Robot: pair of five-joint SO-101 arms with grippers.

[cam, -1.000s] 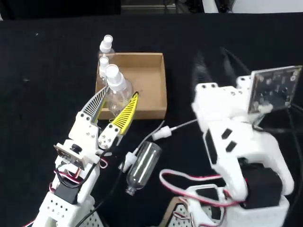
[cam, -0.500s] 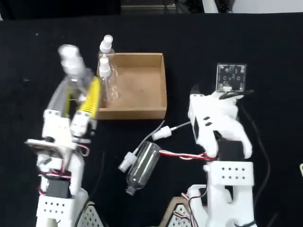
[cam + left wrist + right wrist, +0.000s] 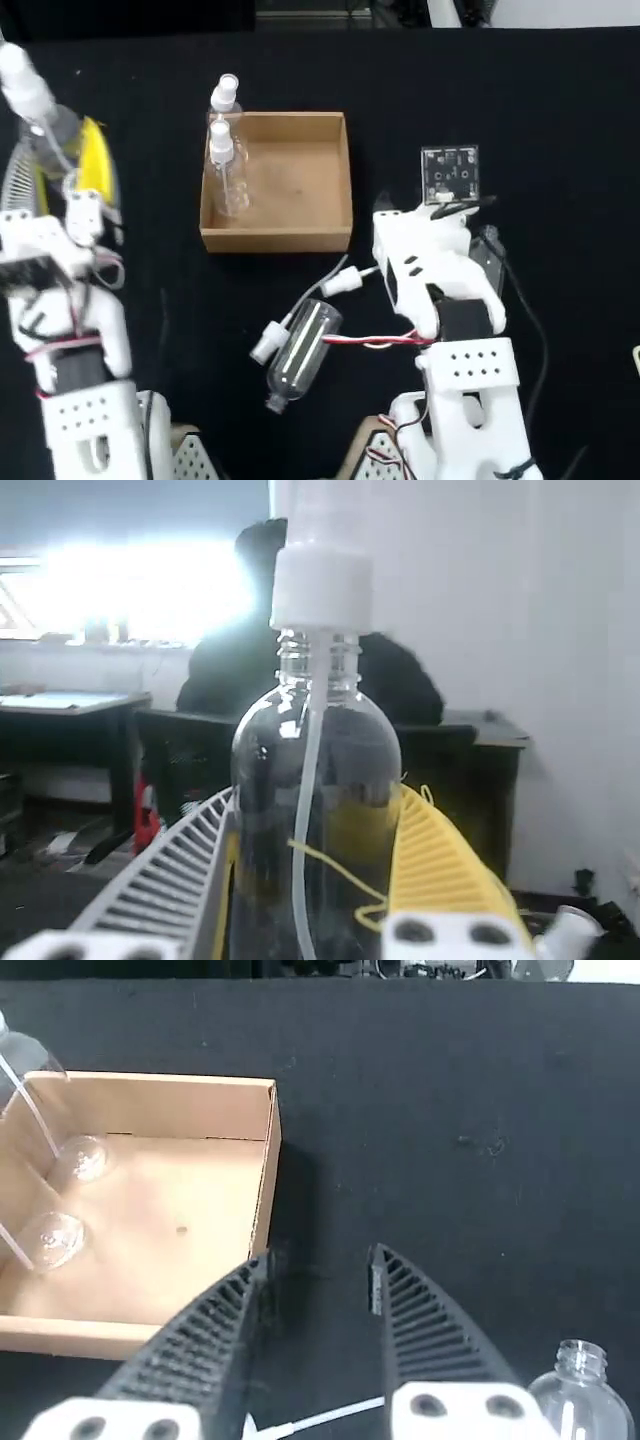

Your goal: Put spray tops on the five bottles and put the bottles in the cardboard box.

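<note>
My left gripper (image 3: 55, 140) is raised at the far left of the table, shut on a clear bottle (image 3: 310, 810) that carries a white spray top (image 3: 322, 580). Two capped bottles (image 3: 222, 165) stand along the left wall of the cardboard box (image 3: 300, 240). An uncapped bottle (image 3: 300, 350) lies on the table in front of the box, with two loose spray tops (image 3: 340, 280) beside it. My right gripper (image 3: 320, 1270) hangs open over bare table just off the box's right wall (image 3: 268, 1190). Another uncapped bottle (image 3: 575, 1390) stands near it.
The right arm's body (image 3: 440, 290) stands in front of the box's right corner, with a red and white cable (image 3: 370, 342) running toward the lying bottle. The black table (image 3: 560, 120) stretches open to the right and behind the box.
The left arm lifted the capped bottle from over the box and swung it far left. The right arm came down, its gripper now pointing at the table by the box.
</note>
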